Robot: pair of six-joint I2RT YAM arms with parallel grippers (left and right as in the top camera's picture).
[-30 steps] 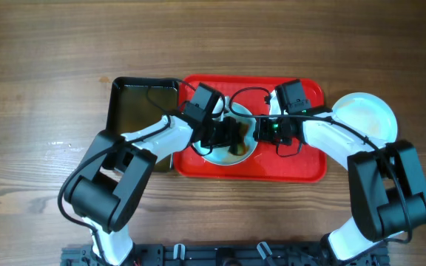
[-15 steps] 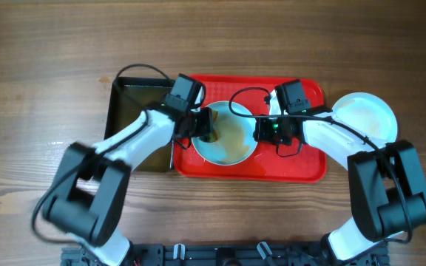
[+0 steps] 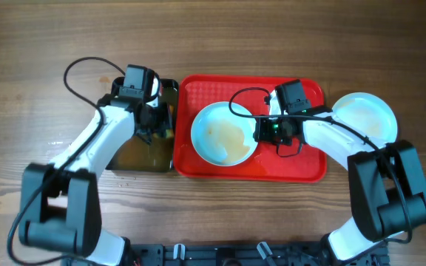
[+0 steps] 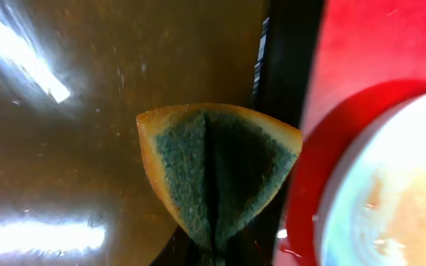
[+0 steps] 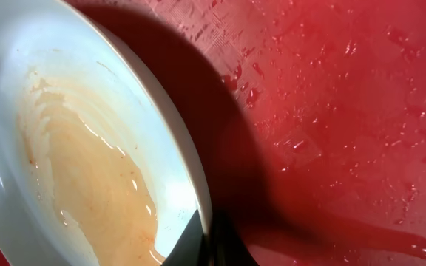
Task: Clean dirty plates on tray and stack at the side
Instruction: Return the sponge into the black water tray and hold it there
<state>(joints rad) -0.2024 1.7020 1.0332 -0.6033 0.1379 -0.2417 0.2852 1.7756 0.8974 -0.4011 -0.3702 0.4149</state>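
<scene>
Wooden table (image 3: pixel 35 44) holds the red tray (image 3: pixel 235 171), a black tub (image 3: pixel 135 155) beside it, one smeared plate (image 3: pixel 220 133) on the tray with the right gripper (image 3: pixel 261 131) clamped on its rim, another plate (image 3: pixel 364 114) off-tray right, and a folded sponge (image 4: pixel 217 174) pinched by the left gripper (image 3: pixel 157 122).

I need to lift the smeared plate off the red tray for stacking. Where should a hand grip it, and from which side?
Pinch the plate at its right rim, coming from the right, one finger above the lip, one below. It is shallow and too wide to span, and that edge looks raised off the tray. The right hand sits there.
</scene>
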